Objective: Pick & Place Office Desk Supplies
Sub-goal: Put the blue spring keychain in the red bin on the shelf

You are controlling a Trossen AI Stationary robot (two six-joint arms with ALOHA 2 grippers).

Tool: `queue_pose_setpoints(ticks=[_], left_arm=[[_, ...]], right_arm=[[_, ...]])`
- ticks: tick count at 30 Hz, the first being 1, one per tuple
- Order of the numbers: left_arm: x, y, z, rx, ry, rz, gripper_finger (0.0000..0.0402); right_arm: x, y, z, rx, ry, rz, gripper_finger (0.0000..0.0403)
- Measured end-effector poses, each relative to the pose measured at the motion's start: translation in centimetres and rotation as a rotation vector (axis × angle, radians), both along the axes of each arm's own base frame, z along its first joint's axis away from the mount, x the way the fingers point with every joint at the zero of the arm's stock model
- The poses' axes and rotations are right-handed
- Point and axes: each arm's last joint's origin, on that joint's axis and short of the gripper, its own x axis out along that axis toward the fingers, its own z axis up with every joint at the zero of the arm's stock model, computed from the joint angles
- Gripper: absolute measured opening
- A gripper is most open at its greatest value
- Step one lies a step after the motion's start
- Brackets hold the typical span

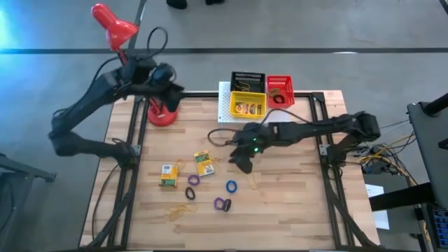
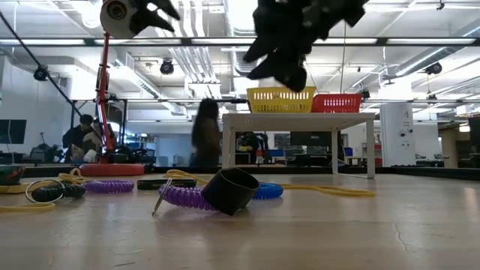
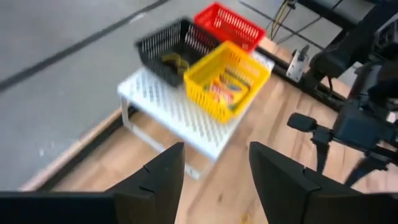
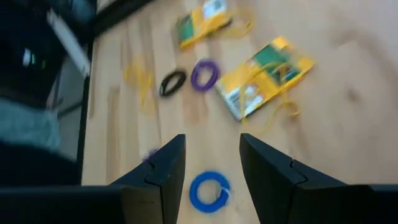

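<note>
- Right gripper [image 4: 210, 158]: fingers spread, empty, hovering over mid-tabletop [image 1: 294, 175].
- Small flat blue rubber ring [image 4: 209, 192]: lies flat on the tabletop, directly ahead between the fingers; round, so no long axis.
- Left gripper [image 3: 214, 171]: fingers spread, empty, raised near the red lamp, well apart from the ring; right arm nearer.

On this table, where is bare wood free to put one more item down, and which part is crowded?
Free: the wood right of the blue ring, toward the table's right edge, and the strip left of the left card box. Crowded: the middle front, where card boxes, rings and rubber bands lie close together. The white stand is full of trays.
</note>
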Motion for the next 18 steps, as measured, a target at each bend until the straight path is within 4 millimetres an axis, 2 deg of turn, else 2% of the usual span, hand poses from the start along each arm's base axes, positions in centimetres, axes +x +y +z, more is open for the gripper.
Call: queue_pose_setpoints(ticks=[9, 14, 18], left_arm=[[-4.1, -2.9, -5.1, -0.114, 0.018, 0.058, 0.0184], [-5.3, -3.8, -7.5, -0.155, 0.032, 0.058, 0.0184], [-5.8, -4.2, -8.6, -0.186, 0.031, 0.037, 0.0184]], right_arm=[[1.9, 3.3, -5.6, -0.09, 0.18, 0.229, 0.0146], [3.0, 5.1, -7.6, -0.092, 0.23, 0.272, 0.0158], [4.0, 5.6, -9.0, -0.096, 0.272, 0.273, 0.0185]])
